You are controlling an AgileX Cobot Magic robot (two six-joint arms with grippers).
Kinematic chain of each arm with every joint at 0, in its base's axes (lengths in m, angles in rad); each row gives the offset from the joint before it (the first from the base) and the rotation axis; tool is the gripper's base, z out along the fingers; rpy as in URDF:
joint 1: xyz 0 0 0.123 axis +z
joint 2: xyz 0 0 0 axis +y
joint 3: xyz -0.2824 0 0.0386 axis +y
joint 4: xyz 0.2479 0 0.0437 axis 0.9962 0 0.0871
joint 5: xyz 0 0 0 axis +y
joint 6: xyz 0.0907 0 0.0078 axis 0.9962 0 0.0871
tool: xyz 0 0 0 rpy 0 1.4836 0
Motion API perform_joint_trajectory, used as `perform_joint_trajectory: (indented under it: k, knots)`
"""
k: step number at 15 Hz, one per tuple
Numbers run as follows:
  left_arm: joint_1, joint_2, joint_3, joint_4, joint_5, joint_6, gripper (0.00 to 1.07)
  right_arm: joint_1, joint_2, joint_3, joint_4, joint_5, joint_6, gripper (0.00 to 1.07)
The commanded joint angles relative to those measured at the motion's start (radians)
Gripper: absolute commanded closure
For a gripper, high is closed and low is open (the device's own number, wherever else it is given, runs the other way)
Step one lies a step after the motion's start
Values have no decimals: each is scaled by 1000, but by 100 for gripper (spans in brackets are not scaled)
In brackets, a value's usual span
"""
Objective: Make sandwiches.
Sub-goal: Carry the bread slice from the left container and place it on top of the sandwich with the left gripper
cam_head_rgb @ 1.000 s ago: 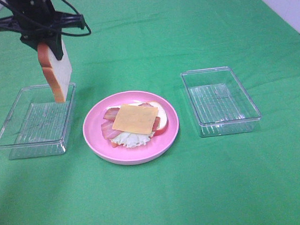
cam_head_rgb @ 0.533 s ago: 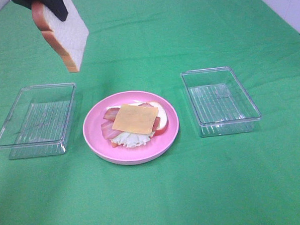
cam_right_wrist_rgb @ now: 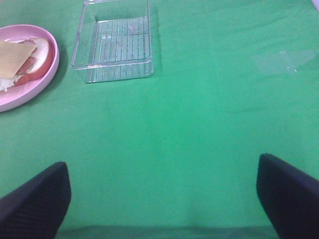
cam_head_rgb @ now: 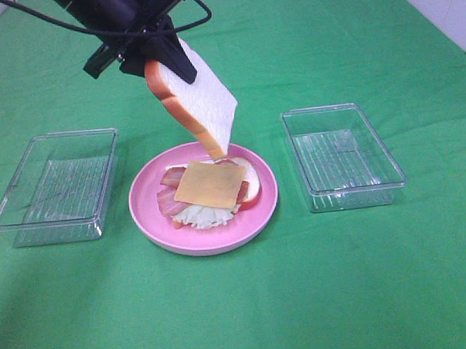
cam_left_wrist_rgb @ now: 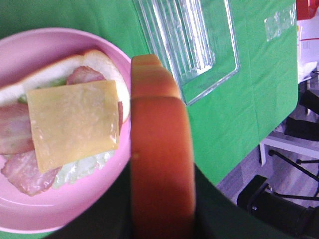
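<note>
On the pink plate (cam_head_rgb: 150, 224) lies an open stack: a bread slice (cam_head_rgb: 249, 176) at the bottom, then lettuce (cam_head_rgb: 206, 216), bacon strips (cam_head_rgb: 168, 199) and a yellow cheese square (cam_head_rgb: 210, 183) on top. My left gripper (cam_head_rgb: 174, 65) is shut on a second bread slice (cam_head_rgb: 197, 103), which hangs tilted in the air just above the plate's far side. In the left wrist view that slice's orange crust (cam_left_wrist_rgb: 162, 169) fills the middle, with the cheese (cam_left_wrist_rgb: 72, 122) beside it below. My right gripper (cam_right_wrist_rgb: 162, 191) is open over bare green cloth, out of the exterior view.
A clear tray (cam_head_rgb: 55, 186) stands left of the plate and another clear tray (cam_head_rgb: 342, 156) to its right; both look empty. Green cloth covers the whole table. The right wrist view shows the plate (cam_right_wrist_rgb: 47, 67) and the right tray (cam_right_wrist_rgb: 115, 41) ahead.
My left gripper has carried the bread slice up from above the left tray and across to the right, so it now hangs over the plate. The right arm has not moved.
</note>
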Motion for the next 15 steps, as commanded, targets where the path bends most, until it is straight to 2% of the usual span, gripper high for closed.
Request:
perform_joint_trajectory:
  k: [1,2,3,4,5,7,15]
  knots:
    - [-2,2,111,-80,-42,60,107,-1,-24,2,0,-6,-3,11]
    - [-2,2,173,-118,-88,87,107,-1,-24,2,0,-6,-3,11]
    - [-2,2,222,-170,-144,141,107,-1,-24,2,0,-6,-3,11]
    - [-2,2,246,-204,-169,170,107,-1,-24,2,0,-6,-3,11]
    - [-2,2,277,-251,-209,226,107,-1,-24,2,0,-6,-3,11]
    - [-2,18,306,-295,-266,280,107,-1,-24,2,0,-6,-3,11]
    - [-4,109,306,-341,-293,295,107,-1,-24,2,0,-6,-3,11]
